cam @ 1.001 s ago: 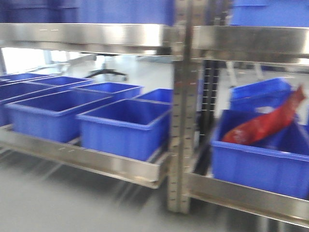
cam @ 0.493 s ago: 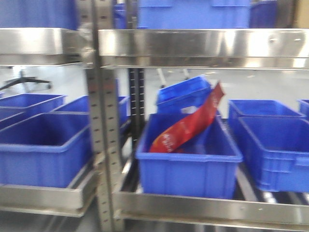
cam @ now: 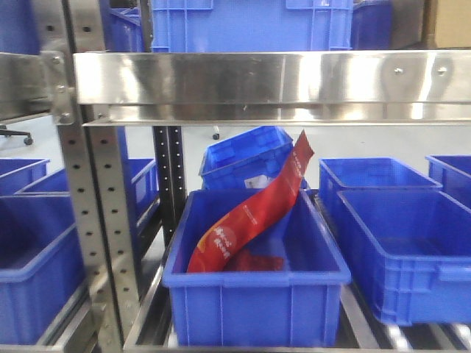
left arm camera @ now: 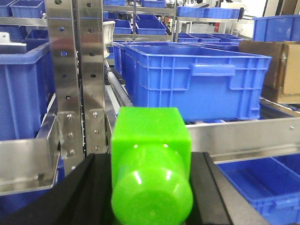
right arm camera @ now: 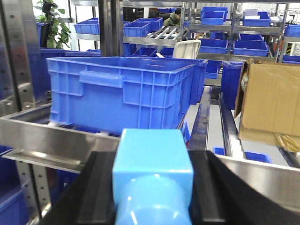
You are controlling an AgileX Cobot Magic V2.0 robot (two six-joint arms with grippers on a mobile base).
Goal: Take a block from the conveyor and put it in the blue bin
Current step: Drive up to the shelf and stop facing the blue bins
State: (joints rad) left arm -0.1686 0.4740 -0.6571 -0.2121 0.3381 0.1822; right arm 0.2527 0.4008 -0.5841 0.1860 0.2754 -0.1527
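1. Bottom centre of the left wrist view: left gripper's own green tip, holding nothing; right gripper point(right arm camera: 152, 197) likewise has an empty light-blue tip point(right arm camera: 153, 159).
2. Conveyor in view.
3. Both grippers look empty; a blue bin point(cam: 254, 309) holds a red packet point(cam: 254, 209).

Front camera stands close and level before the steel rack point(cam: 257, 77), facing its lower shelf; left wrist camera peers over a green gripper tip, right over a blue gripper tip, toward the rack's upper blue bins point(right arm camera: 117, 91).
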